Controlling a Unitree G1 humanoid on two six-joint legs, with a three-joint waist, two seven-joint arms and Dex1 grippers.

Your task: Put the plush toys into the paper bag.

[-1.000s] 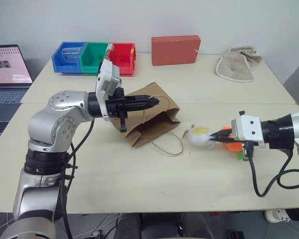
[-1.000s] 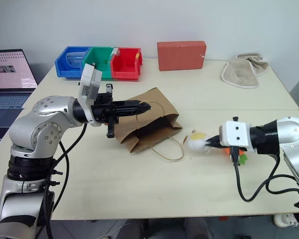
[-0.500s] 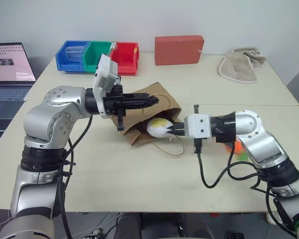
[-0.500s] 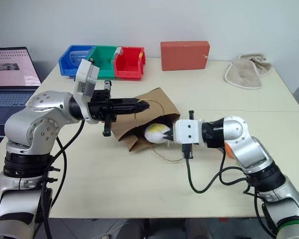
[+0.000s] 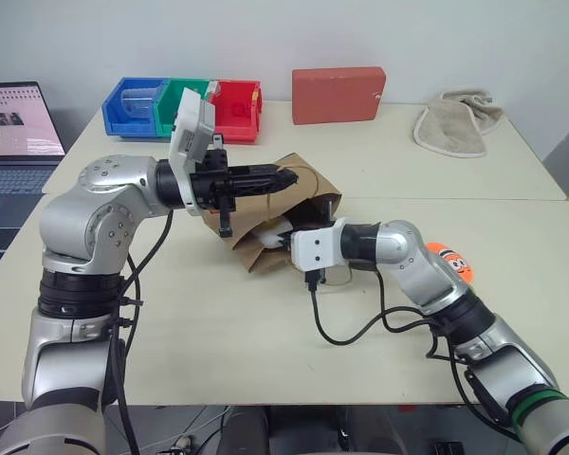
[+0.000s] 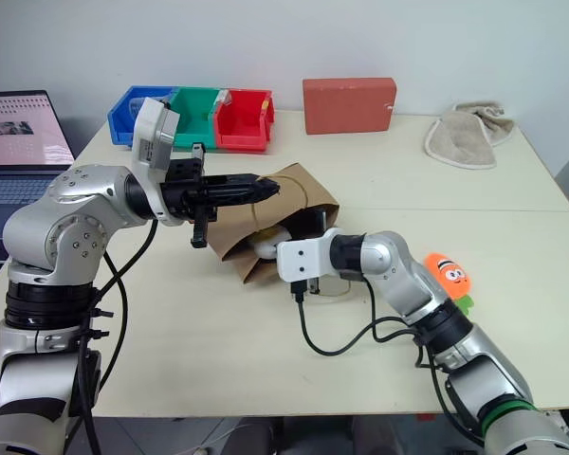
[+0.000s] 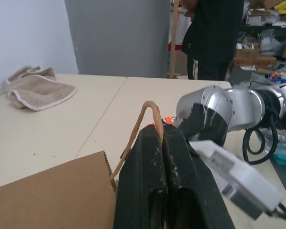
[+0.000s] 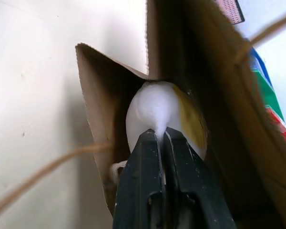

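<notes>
Egg toy [image 8: 162, 114] now inside paper bag [image 5: 266, 251]

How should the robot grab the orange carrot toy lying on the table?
Probably across the middle of the orange carrot toy, coming down from above. It lies flat on the table with bare space around it, face up, green leaves toward the near edge, so fingers could close on its soft sides. The right gripper must first drop the egg toy.

The egg toy [image 8: 162, 117] sits in the paper bag's [image 6: 303, 194] mouth, the carrot toy [image 6: 448, 273] well right of it.
</notes>
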